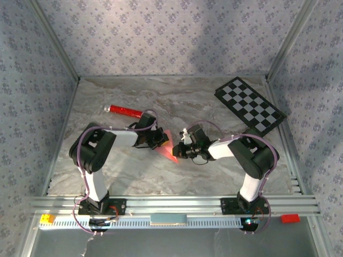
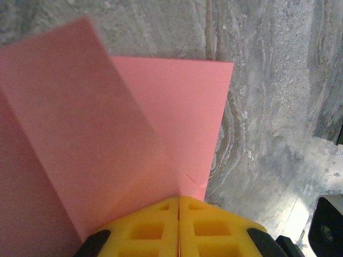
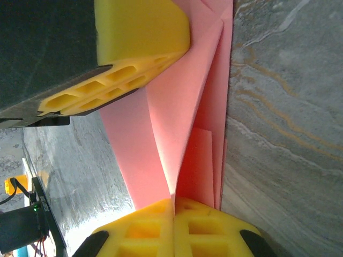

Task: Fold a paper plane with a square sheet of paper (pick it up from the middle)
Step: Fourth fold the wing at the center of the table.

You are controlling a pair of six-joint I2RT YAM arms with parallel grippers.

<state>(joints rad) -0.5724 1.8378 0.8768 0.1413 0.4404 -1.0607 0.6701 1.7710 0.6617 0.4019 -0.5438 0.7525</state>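
The square sheet of paper (image 1: 167, 148) is pink and folded into several layers. It rests between my two grippers on the middle of the table. My left gripper (image 1: 159, 141) is shut on its far-left edge; in the left wrist view the yellow fingertips (image 2: 161, 219) pinch the paper (image 2: 161, 118) at a crease. My right gripper (image 1: 180, 151) is shut on the near-right end. In the right wrist view the paper (image 3: 171, 128) runs up from that gripper (image 3: 173, 201) as upright flaps to the left gripper's yellow fingers (image 3: 142, 32).
A red cylinder (image 1: 125, 111) lies on the marble tabletop (image 1: 177, 101) behind the left arm. A black-and-white checkerboard (image 1: 250, 105) lies at the back right. Metal frame posts and patterned walls enclose the table. Small red (image 1: 290, 218) and yellow (image 1: 47, 219) blocks sit on the front rail.
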